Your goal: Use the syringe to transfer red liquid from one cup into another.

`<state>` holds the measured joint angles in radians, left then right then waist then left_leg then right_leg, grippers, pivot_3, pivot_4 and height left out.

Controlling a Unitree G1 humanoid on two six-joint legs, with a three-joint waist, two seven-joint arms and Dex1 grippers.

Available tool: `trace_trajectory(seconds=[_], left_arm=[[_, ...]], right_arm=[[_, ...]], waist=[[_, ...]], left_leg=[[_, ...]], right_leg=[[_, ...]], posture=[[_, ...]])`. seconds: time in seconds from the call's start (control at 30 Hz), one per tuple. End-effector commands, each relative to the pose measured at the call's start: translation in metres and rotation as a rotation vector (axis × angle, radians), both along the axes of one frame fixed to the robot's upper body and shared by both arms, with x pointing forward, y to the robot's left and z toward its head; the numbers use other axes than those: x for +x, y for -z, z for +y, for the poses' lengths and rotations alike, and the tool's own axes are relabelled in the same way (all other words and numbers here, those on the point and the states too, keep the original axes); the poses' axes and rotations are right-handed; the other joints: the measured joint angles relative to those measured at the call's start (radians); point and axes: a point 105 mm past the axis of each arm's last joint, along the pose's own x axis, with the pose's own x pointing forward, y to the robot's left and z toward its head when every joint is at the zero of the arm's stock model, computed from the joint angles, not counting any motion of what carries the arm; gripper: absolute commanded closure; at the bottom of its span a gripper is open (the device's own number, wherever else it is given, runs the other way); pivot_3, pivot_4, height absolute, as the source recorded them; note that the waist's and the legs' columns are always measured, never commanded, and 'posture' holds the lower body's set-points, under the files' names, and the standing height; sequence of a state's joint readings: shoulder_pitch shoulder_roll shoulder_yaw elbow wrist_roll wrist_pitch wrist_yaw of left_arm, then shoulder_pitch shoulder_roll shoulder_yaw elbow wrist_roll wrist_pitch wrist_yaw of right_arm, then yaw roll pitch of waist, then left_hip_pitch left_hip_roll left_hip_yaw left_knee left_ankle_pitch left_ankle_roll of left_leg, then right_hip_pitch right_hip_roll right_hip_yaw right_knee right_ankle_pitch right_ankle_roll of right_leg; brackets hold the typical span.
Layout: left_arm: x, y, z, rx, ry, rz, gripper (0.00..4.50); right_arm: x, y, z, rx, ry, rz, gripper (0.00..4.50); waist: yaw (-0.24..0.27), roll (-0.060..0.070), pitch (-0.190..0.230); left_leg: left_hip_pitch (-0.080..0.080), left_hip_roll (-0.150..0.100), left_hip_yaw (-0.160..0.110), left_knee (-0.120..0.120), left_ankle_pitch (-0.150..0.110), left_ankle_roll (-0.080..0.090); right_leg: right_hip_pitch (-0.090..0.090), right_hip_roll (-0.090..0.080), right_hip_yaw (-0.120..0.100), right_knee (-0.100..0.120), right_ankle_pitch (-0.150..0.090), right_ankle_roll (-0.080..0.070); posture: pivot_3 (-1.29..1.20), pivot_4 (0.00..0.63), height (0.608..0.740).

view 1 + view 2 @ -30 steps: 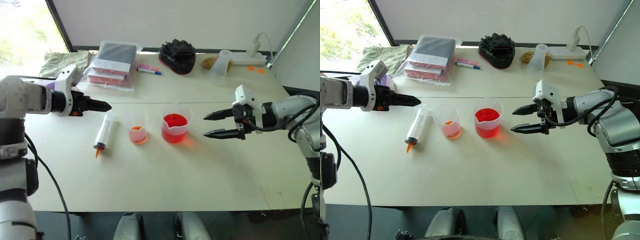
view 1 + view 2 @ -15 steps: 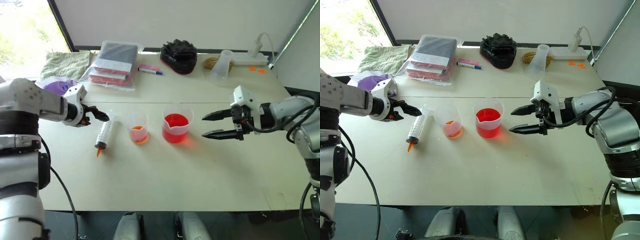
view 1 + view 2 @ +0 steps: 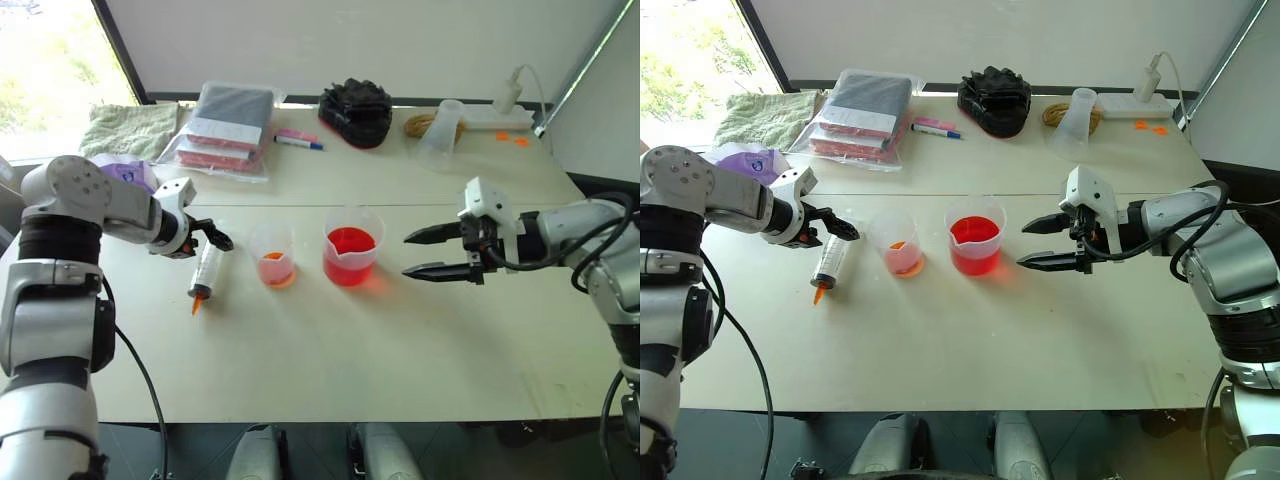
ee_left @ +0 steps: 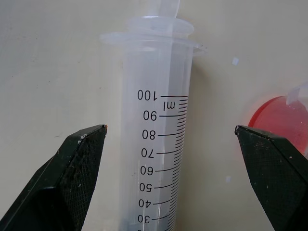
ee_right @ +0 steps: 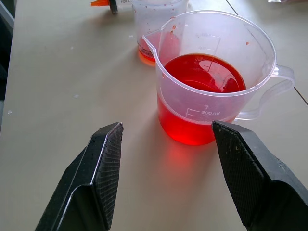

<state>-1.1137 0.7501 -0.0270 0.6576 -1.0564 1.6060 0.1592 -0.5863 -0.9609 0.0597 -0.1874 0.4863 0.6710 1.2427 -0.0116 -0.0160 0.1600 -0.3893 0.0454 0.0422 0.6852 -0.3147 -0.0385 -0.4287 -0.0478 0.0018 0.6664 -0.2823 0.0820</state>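
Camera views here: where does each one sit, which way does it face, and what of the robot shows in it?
Left and right eye views: on the head, facing forward and down over the table; both arms show.
Left wrist view: on the left wrist, looking down along the open left gripper onto the syringe between its fingers.
Right wrist view: on the right wrist, looking along the open right gripper at the wide cup of red liquid.
Shared: both wrist views catch the syringe and the small cup.

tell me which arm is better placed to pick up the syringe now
Left. Its open pincer straddles the syringe barrel on the table, while the right pincer is open beside the wide red cup.
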Motion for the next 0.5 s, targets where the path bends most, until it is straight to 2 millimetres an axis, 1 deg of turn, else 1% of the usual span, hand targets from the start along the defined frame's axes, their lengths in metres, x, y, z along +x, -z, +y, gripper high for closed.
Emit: trace_trajectory(seconds=[0.03,0.17,0.27,0.4,0.5], left_arm=[[0.0022,-0.0101,0.0006,0.018,-0.002,-0.015,0.01],[0.0025,-0.0042,0.0062,0.047,-0.034,0.021,0.01],[0.0029,-0.0055,0.0088,0.057,-0.044,0.03,0.01],[0.0036,-0.0075,0.0095,0.08,-0.036,0.03,0.01],[0.0029,-0.0032,0.0083,0.091,-0.024,0.049,0.01]], right_arm=[[-0.0038,-0.0129,0.0005,0.021,-0.004,-0.057,1.44],[-0.0045,-0.0119,-0.0004,0.024,0.008,-0.058,1.44],[-0.0057,-0.01,-0.0006,0.024,0.013,-0.057,1.44],[-0.0067,-0.0083,0.0003,0.03,0.017,-0.054,1.44],[-0.0067,-0.0067,0.0014,0.032,0.019,-0.054,1.44]], waist=[[0.0,0.0,0.0],[0.0,0.0,0.0],[0.0,0.0,0.0],[0.0,0.0,0.0],[0.0,0.0,0.0]], left_leg=[[0.0,0.0,0.0,0.0,0.0,0.0],[0.0,0.0,0.001,0.0,0.0,0.0],[0.0,0.0,0.003,0.0,0.0,0.0],[0.0,0.0,0.003,0.0,0.0,0.0],[0.0,0.0,0.003,0.0,0.0,0.0]], right_leg=[[0.0,0.0,0.0,0.0,0.0,0.0],[0.0,0.0,0.0,0.0,0.0,0.0],[0.0,0.0,0.0,0.0,0.0,0.0],[0.0,0.0,0.0,0.0,0.0,0.0],[0.0,0.0,0.0,0.0,0.0,0.0]], posture=[[0.0,0.15,0.74],[0.0,0.15,0.74],[0.0,0.15,0.74],[0.0,0.15,0.74],[0.0,0.15,0.74]])
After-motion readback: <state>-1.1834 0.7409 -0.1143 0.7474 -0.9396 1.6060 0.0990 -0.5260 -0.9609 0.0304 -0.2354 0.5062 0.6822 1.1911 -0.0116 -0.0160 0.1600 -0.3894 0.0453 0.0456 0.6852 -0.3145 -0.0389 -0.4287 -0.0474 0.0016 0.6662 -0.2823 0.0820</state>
